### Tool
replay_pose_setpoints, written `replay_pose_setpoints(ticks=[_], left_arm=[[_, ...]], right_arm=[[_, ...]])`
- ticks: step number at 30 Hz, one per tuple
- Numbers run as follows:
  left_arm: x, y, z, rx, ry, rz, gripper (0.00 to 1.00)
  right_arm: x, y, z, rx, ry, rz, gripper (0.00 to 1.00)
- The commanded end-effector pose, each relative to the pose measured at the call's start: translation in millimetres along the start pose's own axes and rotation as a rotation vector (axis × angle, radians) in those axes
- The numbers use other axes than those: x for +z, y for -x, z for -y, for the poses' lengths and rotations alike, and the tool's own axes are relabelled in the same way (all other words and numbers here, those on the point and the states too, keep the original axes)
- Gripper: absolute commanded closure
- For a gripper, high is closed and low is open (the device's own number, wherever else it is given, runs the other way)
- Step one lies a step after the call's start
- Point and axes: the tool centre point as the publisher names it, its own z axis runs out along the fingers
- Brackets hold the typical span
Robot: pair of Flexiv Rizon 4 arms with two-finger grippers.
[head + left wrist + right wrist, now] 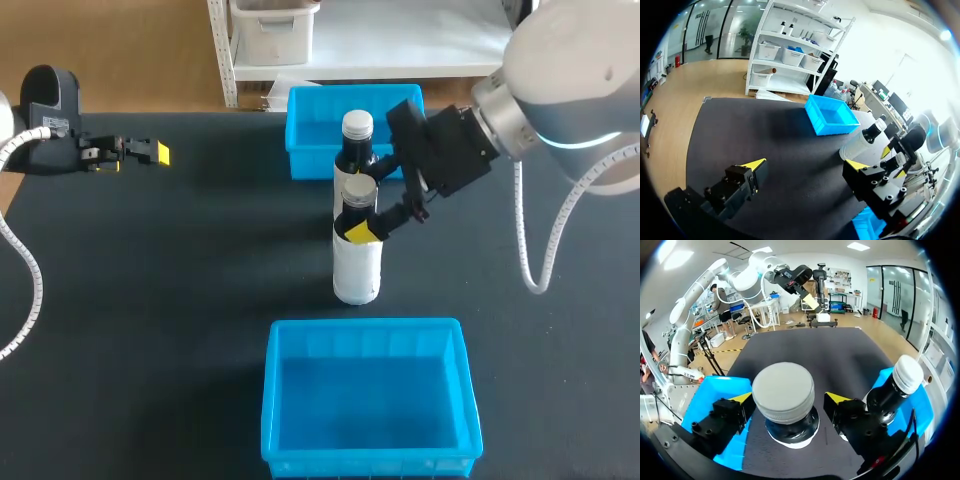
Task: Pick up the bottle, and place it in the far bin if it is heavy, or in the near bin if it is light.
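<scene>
A bottle (pixel 356 262) with a white body, dark neck and pale cap stands upright at mid-table between the two blue bins. My right gripper (pixel 366 202) straddles its neck, open, a narrow gap showing on each side of the cap (pixel 783 392) in the right wrist view. A second, dark bottle (pixel 356 150) with a white cap stands just behind it, against the far bin (pixel 300 140); it also shows beside my right finger (pixel 896 389). The near bin (pixel 270 400) lies empty in front. My left gripper (pixel 140 152) rests at the far left of the table, open and empty (pixel 807 165).
The black table mat (pixel 180 300) lies bare on the left and right of the bottles. The right arm's white cable (pixel 540 250) hangs over the right side of the table. The far bin (pixel 832 117) is visible ahead of the left gripper.
</scene>
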Motion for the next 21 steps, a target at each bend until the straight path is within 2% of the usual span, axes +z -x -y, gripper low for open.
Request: replay_pose_setpoints(ticks=[1, 6, 9, 11, 15, 19, 20, 21], left_arm=[[0.0, 0.0, 0.0, 0.0, 0.0, 0.0, 0.0], [0.0, 0.0, 0.0, 0.0, 0.0, 0.0, 0.0], [0.0, 0.0, 0.0, 0.0, 0.0, 0.0, 0.0], [0.0, 0.0, 0.0, 0.0, 0.0, 0.0, 0.0], [0.0, 0.0, 0.0, 0.0, 0.0, 0.0, 0.0], [0.0, 0.0, 0.0, 0.0, 0.0, 0.0, 0.0], [0.0, 0.0, 0.0, 0.0, 0.0, 0.0, 0.0], [0.0, 0.0, 0.0, 0.0, 0.0, 0.0, 0.0]], right_arm=[[-0.9, 0.8, -0.3, -0.002, -0.004, 0.002, 0.16], [-1.2, 0.9, -0.5, -0.003, -0.003, 0.004, 0.26], [-0.9, 1.0, -1.0, -0.003, -0.002, 0.004, 0.38], [-0.4, 0.7, -1.2, -0.002, 0.0, 0.003, 0.51], [0.0, 0.3, -1.4, -0.002, 0.001, 0.003, 0.53], [0.6, 0.0, -1.8, -0.001, 0.003, 0.004, 0.62], [0.7, 0.0, -1.9, -0.001, 0.003, 0.004, 0.66], [0.8, 0.0, -2.0, -0.002, 0.003, 0.004, 0.75]])
